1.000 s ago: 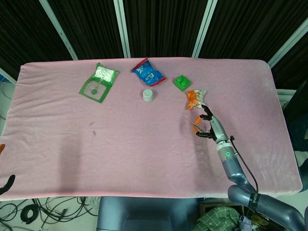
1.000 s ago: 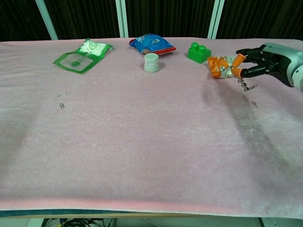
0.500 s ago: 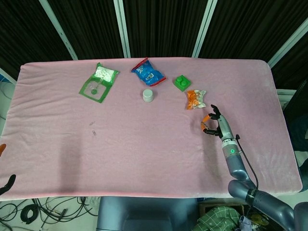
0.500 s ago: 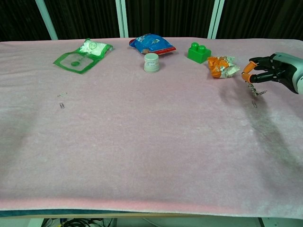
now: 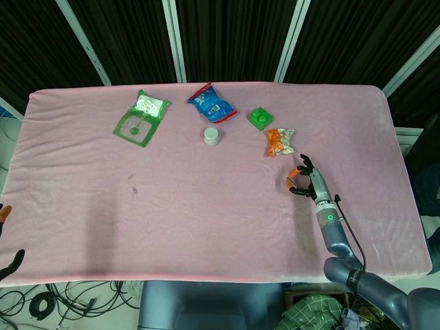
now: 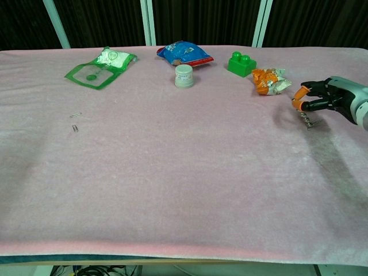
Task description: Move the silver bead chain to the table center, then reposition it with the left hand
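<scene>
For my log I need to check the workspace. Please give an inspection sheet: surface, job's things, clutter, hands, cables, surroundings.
Surface: pink cloth covers the table.
Job's things: silver bead chain hangs from the right hand, its lower end at the cloth.
Clutter: green packet, blue packet, white jar, green block, orange packet, small clips.
Hands: right hand pinches the chain; left hand at table edge, state unclear.
Cables: on floor.
Surroundings: dark curtains.

tabletop point(image 5: 206, 206): pink cloth cover | backdrop: black curtains point(image 5: 234, 34) with pale upright poles point(image 5: 173, 38) | floor: tangled cables point(image 5: 62, 295) under near edge
</scene>
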`<state>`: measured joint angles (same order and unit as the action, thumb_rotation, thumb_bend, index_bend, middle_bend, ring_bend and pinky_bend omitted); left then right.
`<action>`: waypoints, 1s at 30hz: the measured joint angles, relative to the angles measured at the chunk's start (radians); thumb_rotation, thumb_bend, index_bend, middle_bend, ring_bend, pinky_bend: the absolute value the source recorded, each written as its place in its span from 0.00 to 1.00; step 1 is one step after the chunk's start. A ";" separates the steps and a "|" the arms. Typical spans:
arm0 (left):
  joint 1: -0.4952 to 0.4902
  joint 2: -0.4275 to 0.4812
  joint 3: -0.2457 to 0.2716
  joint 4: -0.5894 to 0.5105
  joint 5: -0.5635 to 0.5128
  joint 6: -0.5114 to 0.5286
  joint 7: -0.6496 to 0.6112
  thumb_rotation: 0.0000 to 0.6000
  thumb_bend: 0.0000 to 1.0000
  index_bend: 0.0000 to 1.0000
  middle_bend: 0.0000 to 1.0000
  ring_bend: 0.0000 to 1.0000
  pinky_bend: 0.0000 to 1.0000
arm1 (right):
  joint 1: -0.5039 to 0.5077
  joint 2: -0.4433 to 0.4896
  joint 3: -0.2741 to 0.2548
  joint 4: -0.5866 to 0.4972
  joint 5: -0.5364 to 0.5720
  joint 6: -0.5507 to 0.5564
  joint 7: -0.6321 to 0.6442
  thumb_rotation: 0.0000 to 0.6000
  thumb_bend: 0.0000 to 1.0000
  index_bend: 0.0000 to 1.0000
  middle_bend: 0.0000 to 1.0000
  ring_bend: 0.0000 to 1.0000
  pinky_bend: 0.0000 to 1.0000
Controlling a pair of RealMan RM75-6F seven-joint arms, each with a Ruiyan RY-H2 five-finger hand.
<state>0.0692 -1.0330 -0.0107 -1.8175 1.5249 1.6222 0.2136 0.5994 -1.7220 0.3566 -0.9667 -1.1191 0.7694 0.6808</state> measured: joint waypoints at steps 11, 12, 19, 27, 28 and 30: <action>0.000 0.004 0.000 0.002 0.000 0.000 -0.008 1.00 0.29 0.11 0.05 0.00 0.00 | 0.001 -0.005 0.001 -0.006 -0.031 0.015 0.028 1.00 0.36 0.65 0.00 0.02 0.18; 0.000 0.004 0.000 0.002 0.001 0.001 -0.008 1.00 0.29 0.11 0.05 0.00 0.00 | 0.001 -0.001 0.002 -0.012 -0.034 0.018 0.026 1.00 0.36 0.65 0.00 0.02 0.18; 0.002 0.008 0.002 0.002 0.007 0.005 -0.021 1.00 0.29 0.11 0.05 0.00 0.00 | -0.002 0.049 -0.003 -0.113 -0.051 0.043 -0.039 1.00 0.36 0.65 0.00 0.02 0.18; 0.007 0.020 0.006 0.007 0.020 0.015 -0.056 1.00 0.29 0.11 0.05 0.00 0.00 | 0.009 0.101 -0.029 -0.270 -0.052 0.074 -0.280 1.00 0.36 0.65 0.00 0.02 0.18; 0.007 0.021 0.007 0.008 0.022 0.014 -0.059 1.00 0.29 0.11 0.05 0.00 0.00 | 0.015 0.103 -0.032 -0.290 -0.049 0.082 -0.333 1.00 0.36 0.65 0.00 0.02 0.18; 0.007 0.025 0.009 0.009 0.025 0.012 -0.065 1.00 0.29 0.11 0.05 0.00 0.00 | 0.026 0.102 -0.035 -0.318 -0.038 0.094 -0.420 1.00 0.36 0.66 0.00 0.02 0.18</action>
<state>0.0765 -1.0084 -0.0014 -1.8088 1.5501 1.6345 0.1486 0.6250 -1.6200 0.3214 -1.2849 -1.1574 0.8637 0.2610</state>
